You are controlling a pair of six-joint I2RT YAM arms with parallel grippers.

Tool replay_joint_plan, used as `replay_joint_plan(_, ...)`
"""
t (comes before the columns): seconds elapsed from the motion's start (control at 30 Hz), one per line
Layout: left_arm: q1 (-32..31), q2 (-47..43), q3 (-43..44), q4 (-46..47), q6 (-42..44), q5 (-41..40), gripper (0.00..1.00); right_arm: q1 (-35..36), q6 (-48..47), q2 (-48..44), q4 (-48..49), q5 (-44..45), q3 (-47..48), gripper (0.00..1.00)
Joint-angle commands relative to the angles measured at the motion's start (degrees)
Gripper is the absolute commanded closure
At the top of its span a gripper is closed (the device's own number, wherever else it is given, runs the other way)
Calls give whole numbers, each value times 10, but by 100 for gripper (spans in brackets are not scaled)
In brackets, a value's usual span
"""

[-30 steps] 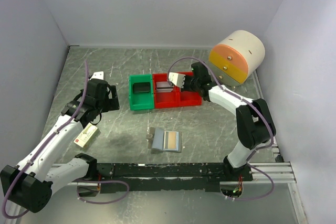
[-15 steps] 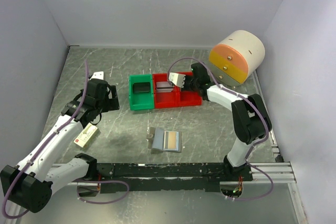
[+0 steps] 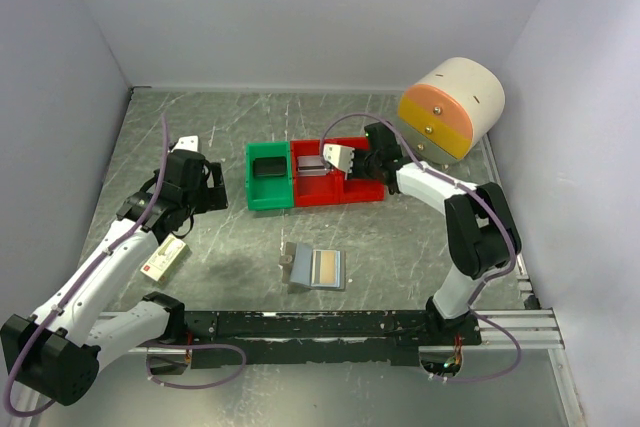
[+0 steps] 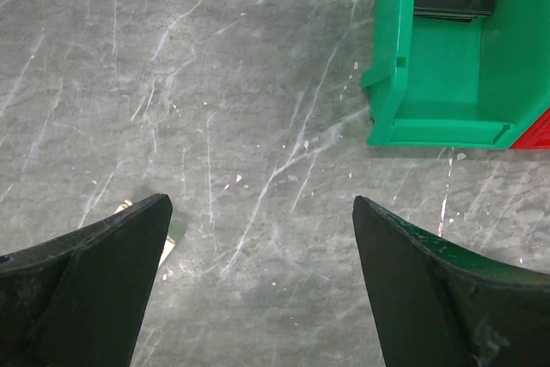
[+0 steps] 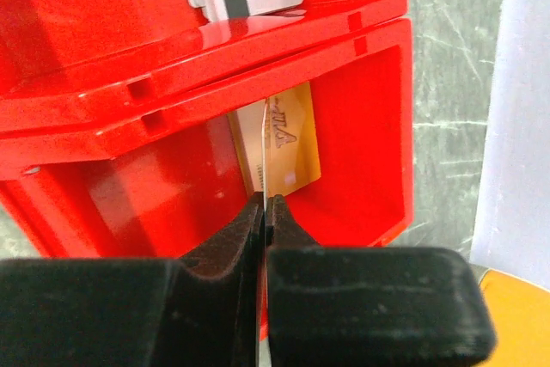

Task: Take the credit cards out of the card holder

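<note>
While left fingers [image 4: 86, 298] gape empty, right fingers [image 5: 225, 251] pinch credit card [image 5: 290, 148]

Top view: high, oblique, whole table [image 3: 420, 237]. Wrist views close, downward; left shares green bin [image 4: 447, 83], right shares red bin [image 5: 365, 126].

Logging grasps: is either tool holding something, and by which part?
The right tool pinches a credit card by its near edge, over the red bin. The left tool holds nothing.

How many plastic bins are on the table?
3, in one row: a green bin at the left, a red bin beside it, and a second red bin at the right, where the right gripper holds a credit card. None looks hidden.
</note>
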Motion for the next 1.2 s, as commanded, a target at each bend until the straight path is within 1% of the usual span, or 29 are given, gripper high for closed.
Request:
replay_joint_plan(0.0, 4, 1, -3, 17, 8, 10, 2, -2, 1, -27, -31, -22, -5, 100)
replay_joint_plan(0.47, 4, 3, -2, 16, 8, 10, 2, 27, -5, -37, -62, -44, 12, 100)
replay_joint_plan(0.57, 4, 1, -3, 17, 8, 10, 2, 30, -1, -42, -52, -41, 6, 100)
replay_joint_plan(0.67, 4, 2, -3, 17, 9, 12, 2, 31, -6, -39, -33, -17, 2, 100)
replay_joint_plan(0.8, 4, 1, -3, 18, 9, 14, 2, 27, -22, -12, 4, 7, 12, 100)
replay_joint_plan(1.0, 4, 2, -3, 16, 8, 10, 2, 21, -46, 45, 2, 11, 53, 100)
replay_joint_plan(1.17, 4, 2, -3, 17, 9, 11, 2, 21, -52, 70, 45, 32, 57, 100)
